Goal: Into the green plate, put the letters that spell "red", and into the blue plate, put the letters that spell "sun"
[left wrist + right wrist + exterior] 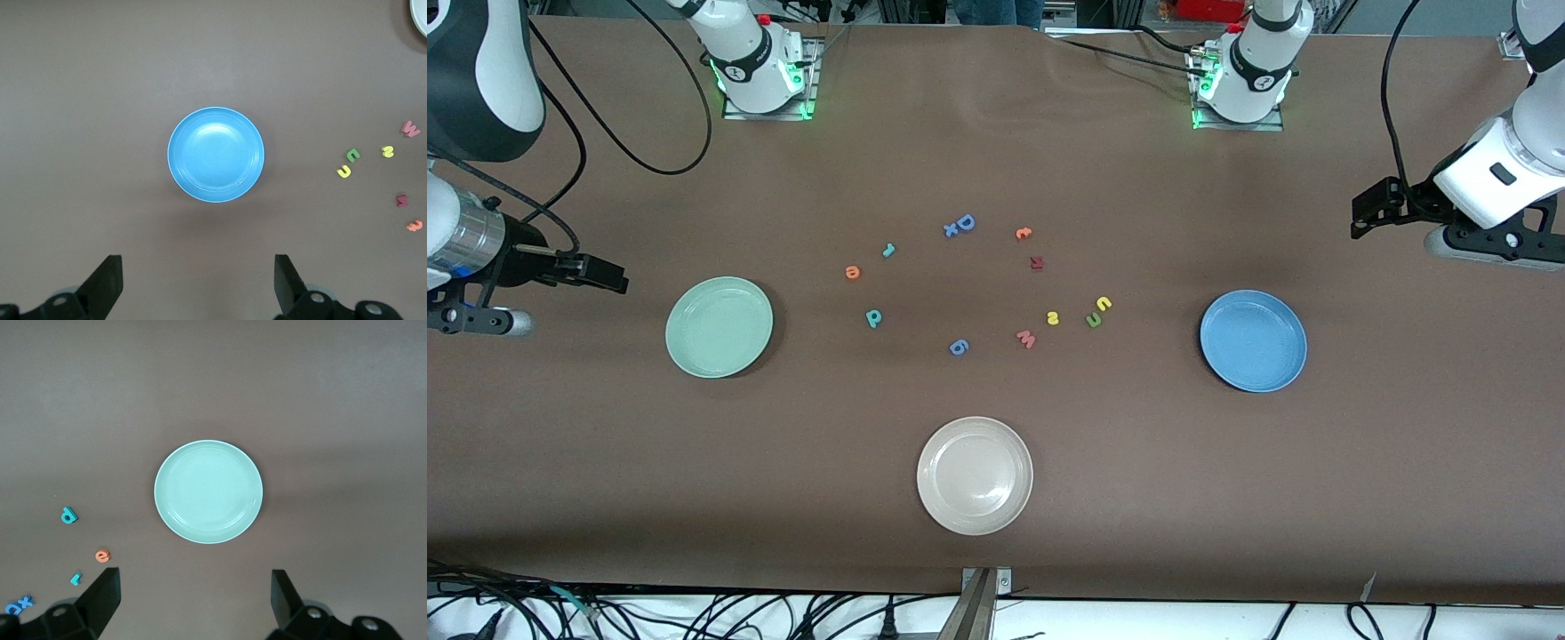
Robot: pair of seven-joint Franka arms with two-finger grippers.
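The green plate (719, 326) lies toward the right arm's end of the table and the blue plate (1253, 340) toward the left arm's end. Between them lie the teal r (888, 250), orange e (852, 272), teal d (873, 317), yellow s (1053, 317), yellow u (1103, 304) and green n (1093, 320). My right gripper (609, 274) hangs open and empty over bare table beside the green plate (208, 491). My left gripper (1360, 213) hangs open and empty over bare table beside the blue plate (215, 154).
A beige-white plate (975, 476) sits nearest the front camera, midway along the table. Other loose letters lie among the task letters: a blue D (965, 222) with a small x, an orange c (1024, 234), a dark red letter (1037, 262), a pink w (1026, 339) and a blue 6 (958, 347).
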